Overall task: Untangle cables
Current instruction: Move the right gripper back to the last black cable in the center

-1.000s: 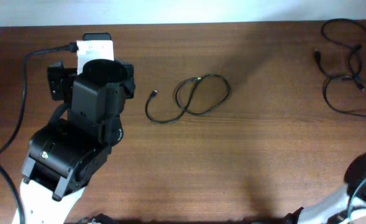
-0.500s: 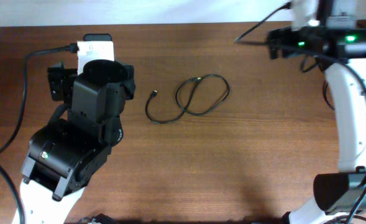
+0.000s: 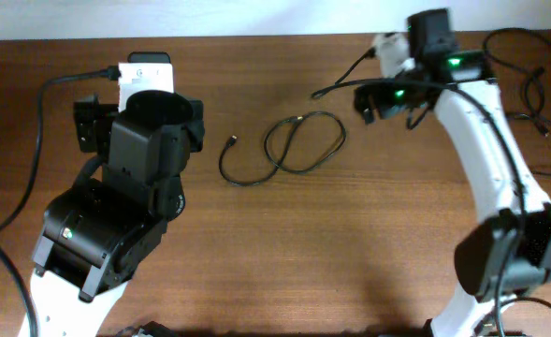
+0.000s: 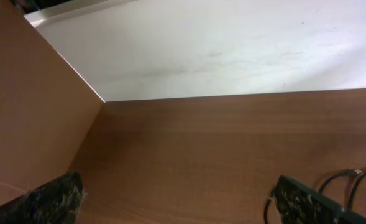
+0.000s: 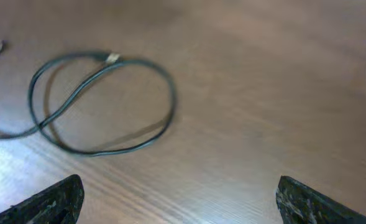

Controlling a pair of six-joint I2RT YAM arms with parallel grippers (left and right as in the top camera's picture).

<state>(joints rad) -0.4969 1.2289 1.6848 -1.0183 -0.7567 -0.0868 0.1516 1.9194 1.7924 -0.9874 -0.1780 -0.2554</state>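
One thin black cable point(image 3: 298, 118) lies in a loose loop at the table's middle, its small plug point(image 3: 233, 141) off to the left. More cables point(image 3: 537, 82) lie tangled at the back right corner, partly hidden behind the right arm. My right gripper point(image 3: 380, 98) hovers just right of the loop, open and empty. In the right wrist view the loop point(image 5: 145, 64) lies ahead and left of the right gripper point(image 5: 183, 199). My left gripper point(image 4: 176, 202) is open and empty at the back left, with a bit of cable point(image 4: 356, 175) at its lower right.
The bulky left arm point(image 3: 116, 206) covers the table's left side, and its thick black supply lead point(image 3: 37, 131) curves along the left edge. The right arm point(image 3: 490, 159) spans the right side. A white wall point(image 4: 232, 50) backs the table and a wooden side panel point(image 4: 27, 106) stands at the left.
The right arm came into view from the lower right, reached the back of the table, then swung left toward the looped cable. The left arm and the cables have not moved.
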